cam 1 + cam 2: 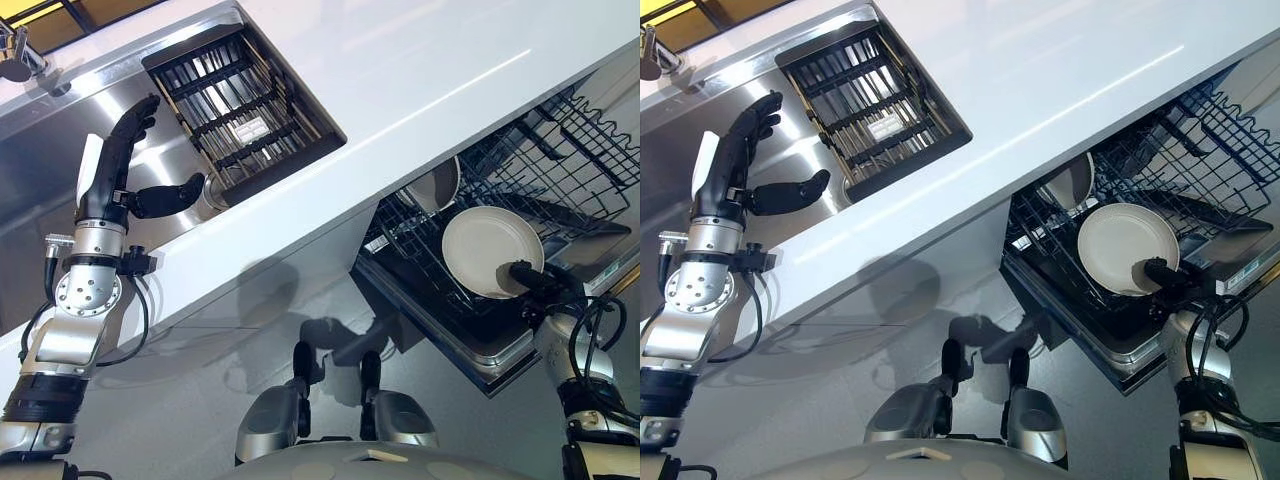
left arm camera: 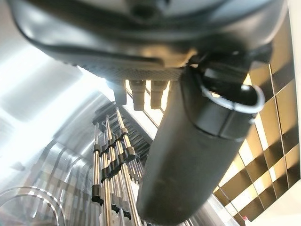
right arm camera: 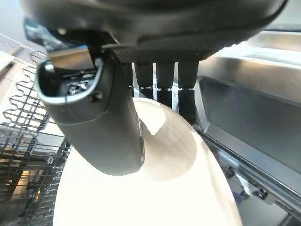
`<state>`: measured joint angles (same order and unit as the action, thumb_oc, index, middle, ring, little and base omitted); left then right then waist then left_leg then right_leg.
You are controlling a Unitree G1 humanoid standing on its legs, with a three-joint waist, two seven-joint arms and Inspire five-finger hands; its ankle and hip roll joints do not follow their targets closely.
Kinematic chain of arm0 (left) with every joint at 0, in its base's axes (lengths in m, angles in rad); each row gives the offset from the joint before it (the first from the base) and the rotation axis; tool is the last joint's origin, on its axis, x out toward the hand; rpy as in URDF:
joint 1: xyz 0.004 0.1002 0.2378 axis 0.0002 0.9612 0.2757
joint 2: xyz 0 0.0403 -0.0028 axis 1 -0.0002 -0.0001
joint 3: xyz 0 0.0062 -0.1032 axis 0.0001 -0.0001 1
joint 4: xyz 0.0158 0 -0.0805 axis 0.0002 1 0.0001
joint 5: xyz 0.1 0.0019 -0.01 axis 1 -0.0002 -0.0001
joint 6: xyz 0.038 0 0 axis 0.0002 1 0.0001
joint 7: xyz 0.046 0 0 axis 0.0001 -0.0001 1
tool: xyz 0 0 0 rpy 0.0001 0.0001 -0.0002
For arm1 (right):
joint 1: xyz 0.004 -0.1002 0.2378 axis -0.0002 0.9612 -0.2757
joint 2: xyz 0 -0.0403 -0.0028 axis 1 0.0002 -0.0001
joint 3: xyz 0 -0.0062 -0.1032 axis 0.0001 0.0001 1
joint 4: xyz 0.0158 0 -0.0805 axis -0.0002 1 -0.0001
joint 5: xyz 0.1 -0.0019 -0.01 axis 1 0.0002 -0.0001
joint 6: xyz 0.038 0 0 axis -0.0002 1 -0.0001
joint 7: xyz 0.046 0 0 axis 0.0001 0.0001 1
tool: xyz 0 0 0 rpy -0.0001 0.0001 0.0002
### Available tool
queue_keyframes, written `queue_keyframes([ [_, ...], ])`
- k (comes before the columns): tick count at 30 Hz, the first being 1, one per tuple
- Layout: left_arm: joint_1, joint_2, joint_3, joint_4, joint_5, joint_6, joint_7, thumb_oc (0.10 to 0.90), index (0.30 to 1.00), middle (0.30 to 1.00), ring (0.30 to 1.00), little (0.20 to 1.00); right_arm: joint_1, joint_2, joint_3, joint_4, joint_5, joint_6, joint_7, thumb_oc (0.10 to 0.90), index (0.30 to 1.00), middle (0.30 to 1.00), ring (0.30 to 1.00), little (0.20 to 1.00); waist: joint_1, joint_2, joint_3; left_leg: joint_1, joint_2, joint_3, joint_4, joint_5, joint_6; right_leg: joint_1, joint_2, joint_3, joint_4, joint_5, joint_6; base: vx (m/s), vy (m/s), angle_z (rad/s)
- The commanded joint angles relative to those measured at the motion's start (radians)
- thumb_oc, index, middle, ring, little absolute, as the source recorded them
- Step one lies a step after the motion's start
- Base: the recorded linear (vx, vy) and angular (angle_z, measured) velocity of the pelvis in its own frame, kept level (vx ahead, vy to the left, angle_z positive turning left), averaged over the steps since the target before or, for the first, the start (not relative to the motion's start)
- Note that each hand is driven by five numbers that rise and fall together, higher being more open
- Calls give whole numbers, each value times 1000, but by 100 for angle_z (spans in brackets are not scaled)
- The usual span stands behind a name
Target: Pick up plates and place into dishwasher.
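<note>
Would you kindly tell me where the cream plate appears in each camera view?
Left eye view: plate at the right, in the dishwasher rack, pinched by the right hand.
Right eye view: plate at the right.
Right wrist view: plate below the thumb.
Left wrist view: I see no plate.
Shared landmark: the dishwasher rack.

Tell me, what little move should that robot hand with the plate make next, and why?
Probably lower the plate a bit further into the dishwasher rack until it sits between the wires, then let go. The right robot hand pinches the plate's edge, holding it above the lower rack beside another dish already standing there. The left robot hand hangs open over the sink, idle.
</note>
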<state>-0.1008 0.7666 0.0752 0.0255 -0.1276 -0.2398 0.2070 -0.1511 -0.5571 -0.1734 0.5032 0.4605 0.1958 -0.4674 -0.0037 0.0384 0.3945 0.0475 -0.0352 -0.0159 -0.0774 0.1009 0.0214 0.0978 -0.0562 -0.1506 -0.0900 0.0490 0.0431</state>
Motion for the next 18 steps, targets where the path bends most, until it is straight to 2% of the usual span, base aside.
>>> queue_keyframes([
  [1,-34,12,70,-51,-2,-70,62,800,900,900,900,900,-24,-162,-113,-325,-358,-219,-316,100,300,300,300,200,-22,8,-89,16,-34,7,78,-156,3,-49,98,18,192,-174,-24,18,68,1],
  [5,-10,-13,87,-61,6,-70,58,800,900,900,900,900,2,-162,-173,-410,-513,-238,-410,100,300,300,300,200,-27,11,-101,23,-38,10,76,-163,7,-44,101,30,184,-173,-19,23,66,-2],
  [11,25,-36,137,-85,-3,-58,27,800,900,900,900,900,60,-161,-214,-449,-593,-198,-332,100,300,300,300,200,-31,4,-123,30,-39,15,61,-161,8,-38,105,38,173,-174,-15,10,27,-1],
  [13,35,-46,150,-88,-2,-62,19,800,900,900,900,900,76,-159,-227,-446,-581,-199,-309,100,300,300,300,200,-32,0,-130,31,-39,18,59,-161,9,-37,105,38,173,-175,-14,0,0,0],
  [15,44,-55,156,-87,3,-69,15,800,900,900,900,900,87,-145,-230,-436,-496,-220,-254,100,300,300,300,200,-32,-4,-133,31,-39,19,63,-164,11,-38,104,37,179,-178,-14,8,15,-1],
  [16,48,-59,157,-81,8,-76,15,800,900,900,900,900,90,-132,-227,-430,-408,-241,-201,100,300,300,300,200,-32,-5,-135,32,-39,20,63,-164,12,-39,103,37,182,-179,-14,0,0,0],
  [18,51,-66,157,-78,14,-80,14,800,900,900,900,900,93,-115,-222,-423,-374,-252,-171,100,300,300,300,200,-32,-7,-138,34,-39,21,62,-164,13,-39,102,37,185,-180,-14,0,0,0],
])
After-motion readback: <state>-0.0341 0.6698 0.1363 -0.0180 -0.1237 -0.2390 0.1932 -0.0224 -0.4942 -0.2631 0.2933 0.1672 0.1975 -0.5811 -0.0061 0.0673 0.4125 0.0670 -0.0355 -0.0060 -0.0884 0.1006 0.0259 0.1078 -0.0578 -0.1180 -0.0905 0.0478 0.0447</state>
